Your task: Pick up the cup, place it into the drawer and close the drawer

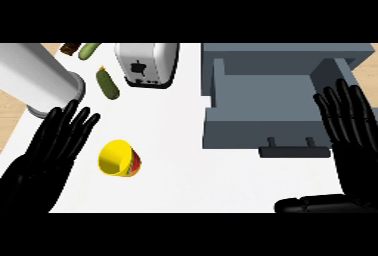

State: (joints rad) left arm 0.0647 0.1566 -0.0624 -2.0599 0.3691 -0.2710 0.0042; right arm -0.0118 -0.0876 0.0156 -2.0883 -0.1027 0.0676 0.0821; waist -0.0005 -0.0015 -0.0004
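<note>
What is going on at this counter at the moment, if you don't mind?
Nothing is being held yet. The yellow cup stands upright on the white counter, beside the open left hand. The open right hand hovers by the grey drawer, which is open and looks empty.

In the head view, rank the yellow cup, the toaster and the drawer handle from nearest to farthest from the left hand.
1. Yellow cup: standing upright just right of the left hand.
2. Toaster: farther up the counter, toward the back.
3. Drawer handle: far right, on the open drawer's front.
</note>
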